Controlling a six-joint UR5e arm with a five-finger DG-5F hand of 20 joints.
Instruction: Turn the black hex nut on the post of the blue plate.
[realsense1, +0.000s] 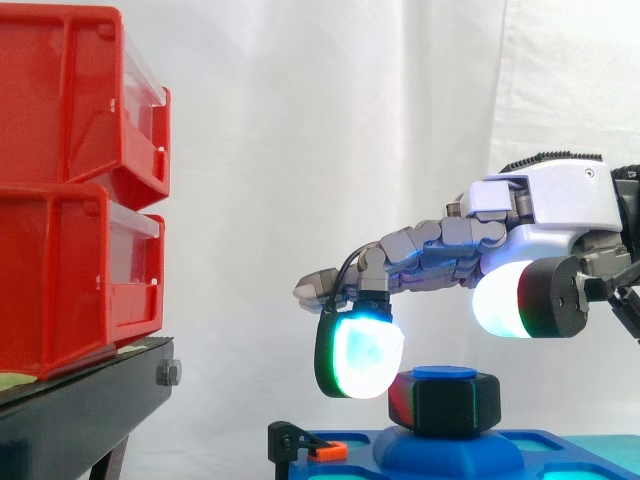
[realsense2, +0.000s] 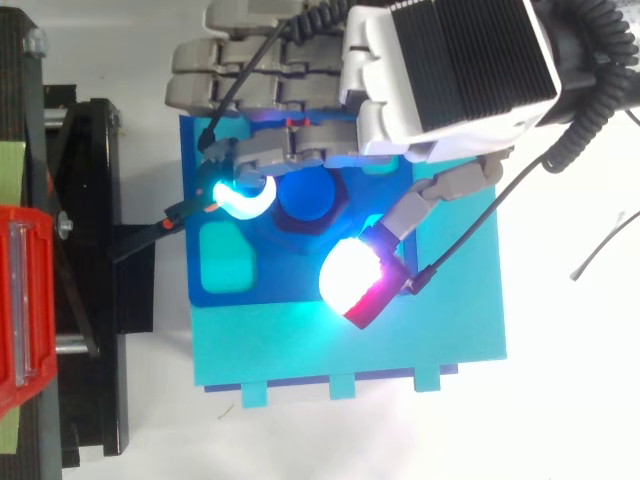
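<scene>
side view: hand spread over black hex nut, one fingertip touching its side, thumb lifted clear.

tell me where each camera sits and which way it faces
Side view: beside the work at about its height, looking level across at the black hex nut on the blue plate, with red bins at left; the hand reaches in from the right.
Top view: above, looking straight down on the plate; the hand reaches in from the upper right.
Shared: hand, nut, plate, bins.
</scene>
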